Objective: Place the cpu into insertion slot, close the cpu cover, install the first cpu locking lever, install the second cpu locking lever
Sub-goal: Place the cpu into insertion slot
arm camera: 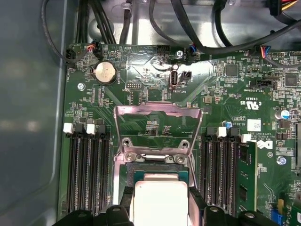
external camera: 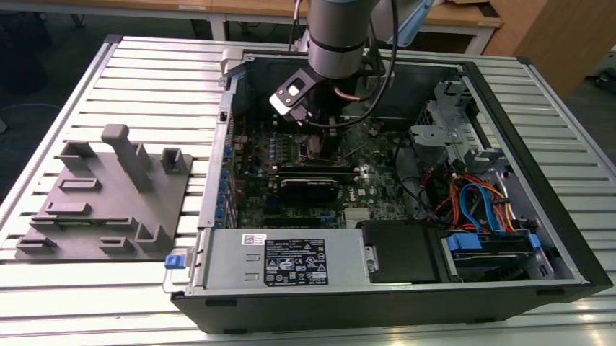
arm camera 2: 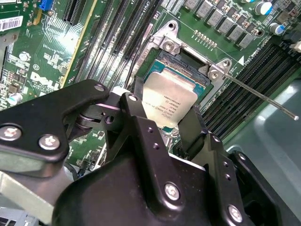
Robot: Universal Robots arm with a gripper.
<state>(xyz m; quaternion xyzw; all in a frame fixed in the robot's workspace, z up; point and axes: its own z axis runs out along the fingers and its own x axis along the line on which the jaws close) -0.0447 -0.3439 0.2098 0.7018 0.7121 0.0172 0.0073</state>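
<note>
We see the arm reaching down into an open computer case that lies on a slatted table. Its gripper is low over the motherboard, at the insertion slot.

In the second wrist view the gripper is clamped on the cpu. One black finger presses one edge of the chip, and its partner presses the opposite edge. The cpu lies flat with its dull silver top up, directly over the insertion slot. The slot's dark inside and silvery rim show past the chip's far edge. We cannot tell whether the chip is seated or just above the contacts. A thin metal locking lever runs out from one corner of the insertion slot, across the memory slots.

In the first wrist view the cpu sits between the fingers of the gripper, over the insertion slot. The cpu cover is open, hinged at the slot's edge and tipped back away from it, with the board showing through its cut-out. Long black memory slots flank the insertion slot on both sides, and a green memory module stands in an outer one. A coin cell sits beyond the cover from the slot.

In the exterior view a power supply lies well apart from the slot, and a grey fixture rests outside the case.
</note>
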